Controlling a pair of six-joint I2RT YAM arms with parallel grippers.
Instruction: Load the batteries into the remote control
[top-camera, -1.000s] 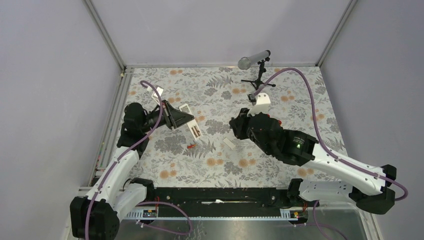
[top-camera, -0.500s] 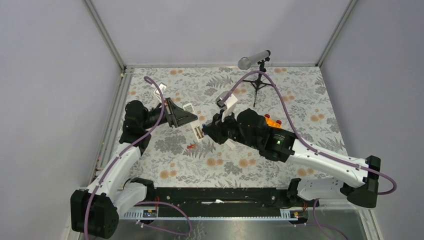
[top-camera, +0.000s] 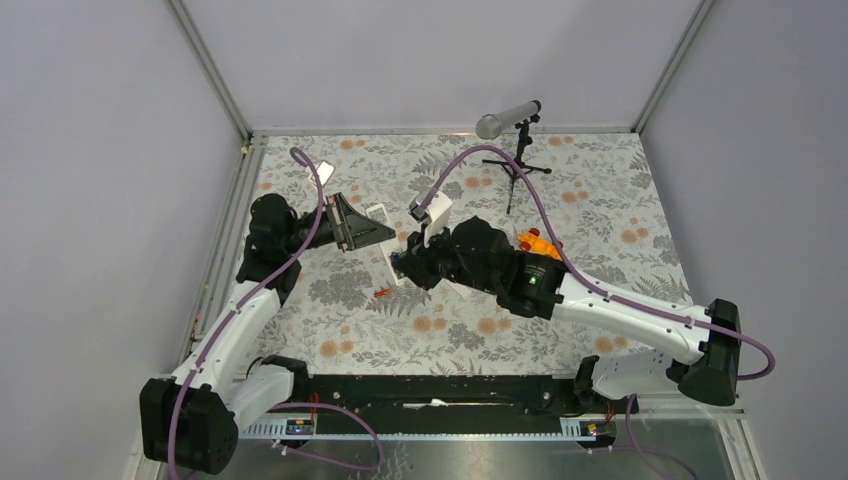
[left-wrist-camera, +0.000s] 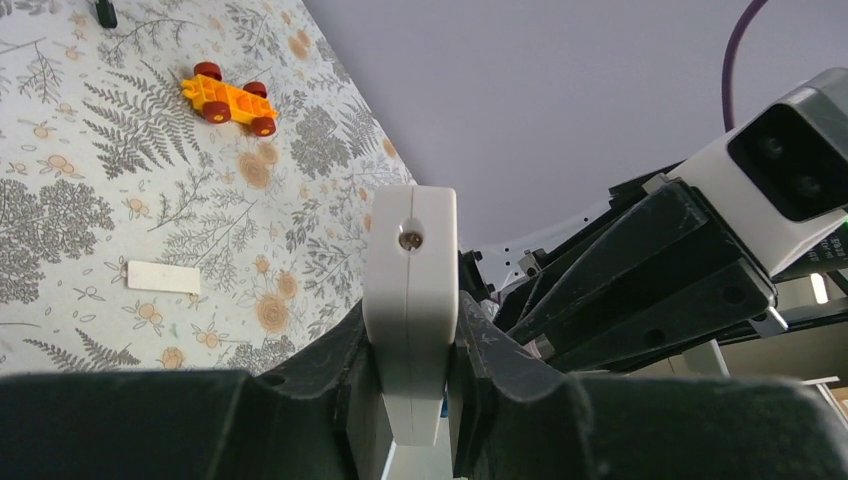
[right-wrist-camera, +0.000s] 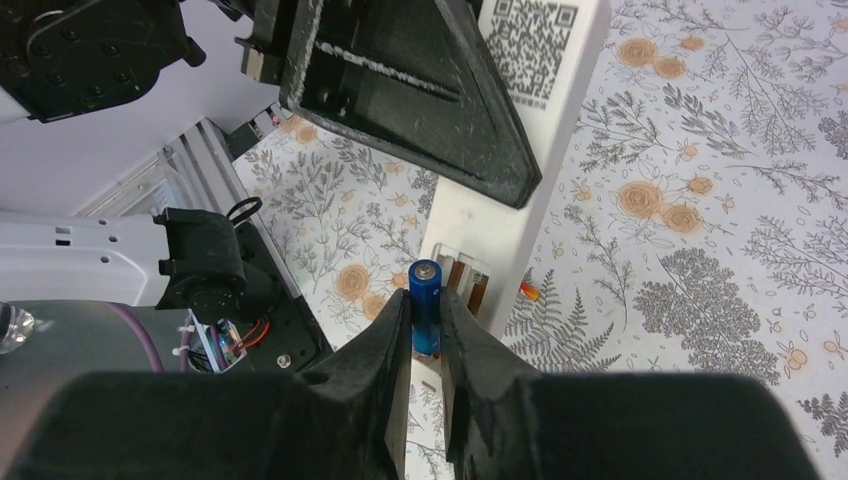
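The left gripper (left-wrist-camera: 412, 335) clamped the remote control (left-wrist-camera: 410, 250) left of centre, its open battery bay (right-wrist-camera: 462, 278) at the near end. The right gripper (right-wrist-camera: 425, 305) pinched the blue battery (right-wrist-camera: 426, 285) just right of that bay, its long axis roughly along the slots.

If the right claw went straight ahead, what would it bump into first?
The right gripper, with its blue battery leading, would probably meet the remote control at its open slot; depth is unclear.

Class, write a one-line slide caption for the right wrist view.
Right jaws pinch a blue battery at the open compartment of the white remote control.
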